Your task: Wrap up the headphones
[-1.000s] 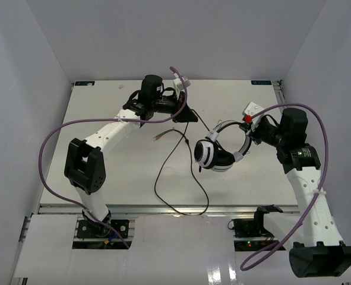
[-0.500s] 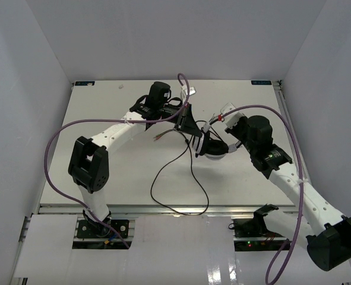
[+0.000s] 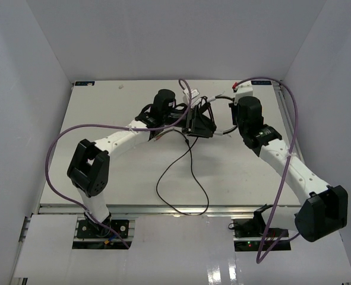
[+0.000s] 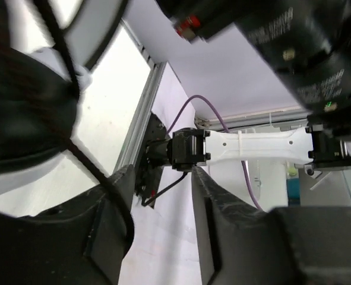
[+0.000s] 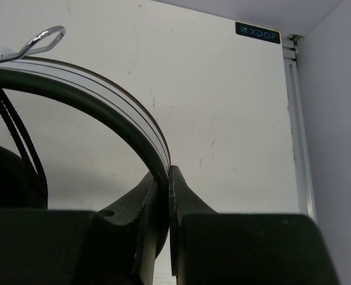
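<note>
The headphones (image 3: 221, 132) hang above the back middle of the table, their cups mostly hidden behind my left gripper (image 3: 200, 123). My right gripper (image 5: 168, 175) is shut on the white headband (image 5: 92, 95), with a black ear pad (image 5: 3, 172) at its left. In the left wrist view my left gripper (image 4: 163, 172) stands open, with the floor and arm base showing in the gap. The thin black cable (image 4: 86, 163) runs down over the left finger to its inner side, below a blurred ear pad (image 4: 21, 101). From the headphones the cable (image 3: 190, 172) drops and loops over the table front.
Both arms meet at the back centre, their purple cables (image 3: 56, 148) arching at the sides. A metal rail (image 5: 300, 119) borders the table's right edge, with white walls close behind. The cable loop (image 3: 206, 205) reaches nearly to the front edge.
My right arm has swung the headphones to the back centre. The left gripper followed rightward and its jaws have opened. The cable loop shifted slightly.
</note>
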